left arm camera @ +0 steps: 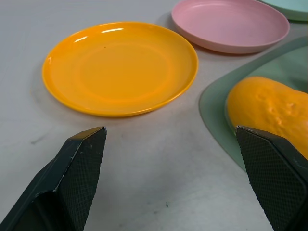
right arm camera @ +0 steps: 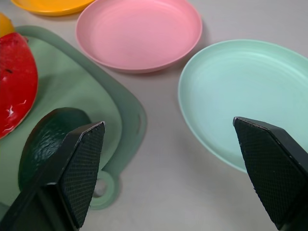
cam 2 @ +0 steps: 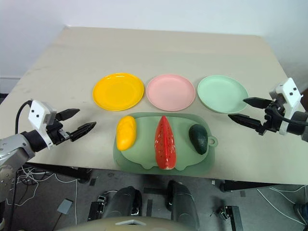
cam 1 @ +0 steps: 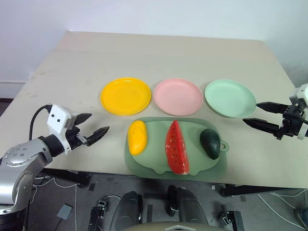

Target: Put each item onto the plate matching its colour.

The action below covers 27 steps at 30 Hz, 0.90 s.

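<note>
Three plates stand in a row on the table: yellow-orange [cam 1: 125,96], pink [cam 1: 178,96] and mint green [cam 1: 230,97]. In front of them, on a pale green tray [cam 1: 156,163], lie a yellow-orange mango [cam 1: 136,137], a red watermelon wedge [cam 1: 176,147] and a dark green avocado [cam 1: 210,143]. My left gripper [cam 1: 94,126] hovers open to the left of the tray, pointing toward the mango [left arm camera: 274,113] and the yellow plate [left arm camera: 120,67]. My right gripper [cam 1: 258,115] is open at the right, aimed between the avocado [right arm camera: 45,139] and the green plate [right arm camera: 250,96]. Neither holds anything.
The tray has a small ring tab [cam 1: 224,146] on its right side. The table's near edge [cam 1: 250,185] runs just in front of the tray. Bare tabletop [cam 1: 159,53] stretches behind the plates.
</note>
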Each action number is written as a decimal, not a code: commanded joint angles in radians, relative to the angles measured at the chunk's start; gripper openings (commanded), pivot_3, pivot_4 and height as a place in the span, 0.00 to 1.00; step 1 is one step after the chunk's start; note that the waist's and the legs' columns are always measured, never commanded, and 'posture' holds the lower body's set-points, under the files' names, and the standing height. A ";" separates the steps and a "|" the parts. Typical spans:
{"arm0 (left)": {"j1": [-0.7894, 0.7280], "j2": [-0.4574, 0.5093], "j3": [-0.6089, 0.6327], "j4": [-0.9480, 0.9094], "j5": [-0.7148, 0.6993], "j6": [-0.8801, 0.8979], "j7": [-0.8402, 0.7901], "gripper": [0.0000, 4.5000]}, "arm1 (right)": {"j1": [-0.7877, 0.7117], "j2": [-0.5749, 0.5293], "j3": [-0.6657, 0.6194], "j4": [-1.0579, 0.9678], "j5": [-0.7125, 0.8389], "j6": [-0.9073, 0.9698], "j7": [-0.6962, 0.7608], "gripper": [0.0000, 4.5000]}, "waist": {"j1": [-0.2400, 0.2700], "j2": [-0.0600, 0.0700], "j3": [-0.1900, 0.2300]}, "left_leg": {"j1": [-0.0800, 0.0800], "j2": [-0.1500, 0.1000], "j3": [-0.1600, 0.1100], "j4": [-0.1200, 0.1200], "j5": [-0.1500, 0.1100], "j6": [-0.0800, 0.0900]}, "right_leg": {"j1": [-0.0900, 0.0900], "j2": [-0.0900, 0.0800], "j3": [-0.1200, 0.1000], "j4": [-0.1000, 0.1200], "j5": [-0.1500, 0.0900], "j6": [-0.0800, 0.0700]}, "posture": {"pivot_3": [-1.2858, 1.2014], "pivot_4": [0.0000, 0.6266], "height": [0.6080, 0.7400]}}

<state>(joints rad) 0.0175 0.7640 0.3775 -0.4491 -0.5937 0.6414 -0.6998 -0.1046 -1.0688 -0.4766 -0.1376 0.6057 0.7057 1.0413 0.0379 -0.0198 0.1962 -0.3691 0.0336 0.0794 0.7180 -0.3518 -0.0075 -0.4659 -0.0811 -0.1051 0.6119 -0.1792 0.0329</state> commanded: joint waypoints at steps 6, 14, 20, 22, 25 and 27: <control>-0.050 0.047 0.072 0.060 -0.030 -0.011 -0.054 1.00 | 0.066 0.021 -0.129 -0.255 0.129 0.154 -0.073 1.00 | 0.000 0.000 0.000 | 0.000 0.000 0.000 0.000 0.000 0.000 | 0.000 0.000 0.000 0.000 0.000 0.000 | 0.52 0.24 1.00; -0.065 0.040 0.056 0.039 -0.047 0.015 -0.047 1.00 | 0.066 0.060 -0.112 -0.421 0.294 0.360 -0.235 1.00 | -0.001 0.000 0.000 | 0.000 0.000 0.000 0.000 0.000 0.000 | 0.000 0.000 0.000 0.000 0.000 0.000 | 0.52 0.24 1.00; -0.077 0.037 0.045 0.038 -0.049 0.025 -0.040 1.00 | -0.008 0.113 -0.055 -0.476 0.415 0.553 -0.467 1.00 | 0.000 0.000 0.000 | 0.000 0.000 0.000 0.000 0.000 0.000 | 0.000 0.000 0.000 0.000 0.000 0.000 | 0.52 0.24 1.00; -0.082 0.032 0.037 0.037 -0.051 0.028 -0.033 1.00 | -0.024 0.140 -0.014 -0.498 0.435 0.587 -0.526 1.00 | 0.000 0.000 0.000 | 0.000 0.000 0.000 0.000 0.000 0.000 | 0.000 0.000 0.000 0.000 0.000 0.000 | 0.52 0.24 1.00; -0.084 0.028 0.033 0.034 -0.054 0.030 -0.024 1.00 | -0.033 0.171 0.032 -0.514 0.442 0.632 -0.602 1.00 | 0.000 0.000 0.000 | -0.001 0.000 0.000 0.000 0.000 0.000 | -0.001 0.000 0.000 0.000 0.000 0.000 | 0.52 0.24 1.00; -0.082 0.023 0.031 0.028 -0.057 0.032 -0.016 1.00 | -0.043 0.195 0.049 -0.511 0.456 0.664 -0.653 1.00 | 0.000 0.000 0.000 | -0.001 0.000 0.000 0.000 0.000 0.000 | -0.001 0.000 0.000 -0.001 0.000 0.000 | 0.52 0.24 1.00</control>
<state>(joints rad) -0.0538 0.7871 0.4045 -0.3884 -0.6412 0.6738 -0.7219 -0.1316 -0.8797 -0.4261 -0.6259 1.0412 1.3488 0.4272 0.0377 -0.0203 0.1959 -0.3702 0.0336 0.0792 0.7179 -0.3519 -0.0074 -0.4664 -0.0814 -0.1050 0.6113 -0.1792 0.0329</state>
